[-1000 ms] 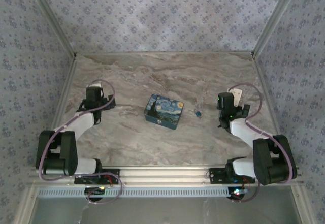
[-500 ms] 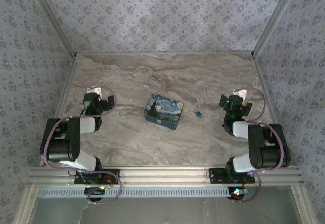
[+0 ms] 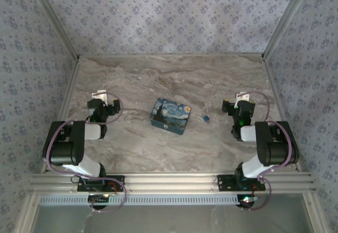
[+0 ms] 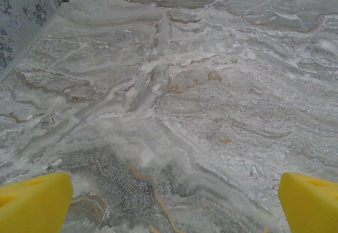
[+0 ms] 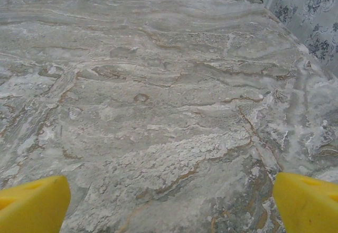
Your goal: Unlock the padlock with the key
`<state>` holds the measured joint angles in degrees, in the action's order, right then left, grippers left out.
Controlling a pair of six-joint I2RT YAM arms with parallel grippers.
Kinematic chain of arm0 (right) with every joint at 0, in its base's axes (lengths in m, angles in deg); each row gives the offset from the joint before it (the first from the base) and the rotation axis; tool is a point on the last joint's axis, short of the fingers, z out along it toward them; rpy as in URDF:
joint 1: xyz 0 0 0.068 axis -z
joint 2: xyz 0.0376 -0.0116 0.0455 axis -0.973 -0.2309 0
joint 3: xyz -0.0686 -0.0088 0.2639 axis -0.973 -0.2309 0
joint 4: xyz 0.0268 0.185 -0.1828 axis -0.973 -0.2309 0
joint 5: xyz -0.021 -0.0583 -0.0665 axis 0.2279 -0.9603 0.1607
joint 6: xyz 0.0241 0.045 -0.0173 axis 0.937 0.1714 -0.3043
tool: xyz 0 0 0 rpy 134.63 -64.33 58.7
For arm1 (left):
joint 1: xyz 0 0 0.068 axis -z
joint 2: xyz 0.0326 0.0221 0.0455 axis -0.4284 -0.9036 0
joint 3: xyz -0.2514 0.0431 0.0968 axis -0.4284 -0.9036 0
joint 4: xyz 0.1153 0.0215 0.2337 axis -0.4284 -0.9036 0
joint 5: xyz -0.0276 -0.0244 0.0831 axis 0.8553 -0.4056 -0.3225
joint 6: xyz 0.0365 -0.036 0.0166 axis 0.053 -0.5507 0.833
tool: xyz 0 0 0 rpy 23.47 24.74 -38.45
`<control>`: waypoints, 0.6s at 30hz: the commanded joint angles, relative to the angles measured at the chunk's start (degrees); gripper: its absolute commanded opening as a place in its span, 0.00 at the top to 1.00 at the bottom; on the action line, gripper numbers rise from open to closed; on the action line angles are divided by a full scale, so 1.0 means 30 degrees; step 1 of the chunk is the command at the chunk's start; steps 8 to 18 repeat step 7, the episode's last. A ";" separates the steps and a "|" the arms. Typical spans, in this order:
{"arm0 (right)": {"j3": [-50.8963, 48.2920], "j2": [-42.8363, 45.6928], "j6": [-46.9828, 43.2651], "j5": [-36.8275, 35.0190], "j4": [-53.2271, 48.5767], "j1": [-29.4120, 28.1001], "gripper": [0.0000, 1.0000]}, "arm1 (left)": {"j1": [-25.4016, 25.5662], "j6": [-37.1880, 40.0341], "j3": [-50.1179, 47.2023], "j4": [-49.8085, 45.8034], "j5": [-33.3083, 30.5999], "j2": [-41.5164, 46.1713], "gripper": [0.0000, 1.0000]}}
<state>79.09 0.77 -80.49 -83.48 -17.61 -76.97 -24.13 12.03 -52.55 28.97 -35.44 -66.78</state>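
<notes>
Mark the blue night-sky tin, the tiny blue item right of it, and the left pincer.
Blue rectangular tin with night-sky painting (image 3: 170,115): top external view, middle of its lid.
Tiny blue item (image 3: 206,118): top external view, its centre.
Left pincer (image 4: 171,204): left wrist view, midway between its yellow fingertips.

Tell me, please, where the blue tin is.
Top view: the blue tin lies in the middle of the table, a small blue item to its right.

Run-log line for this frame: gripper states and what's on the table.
left gripper: open, empty, above table | right gripper: open, empty | blue tin: mid-table, untouched | small blue item: right of tin, apart
</notes>
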 commanded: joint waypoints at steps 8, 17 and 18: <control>0.0443 0.0083 -0.0260 0.0897 -0.0105 0.0212 0.00 | -0.0057 0.0259 -0.0044 0.0678 -0.0074 0.0111 0.01; 0.0443 0.0083 -0.0260 0.0897 -0.0105 0.0212 0.00 | -0.0057 0.0259 -0.0044 0.0678 -0.0074 0.0111 0.01; 0.0443 0.0083 -0.0260 0.0897 -0.0105 0.0212 0.00 | -0.0057 0.0259 -0.0044 0.0678 -0.0074 0.0111 0.01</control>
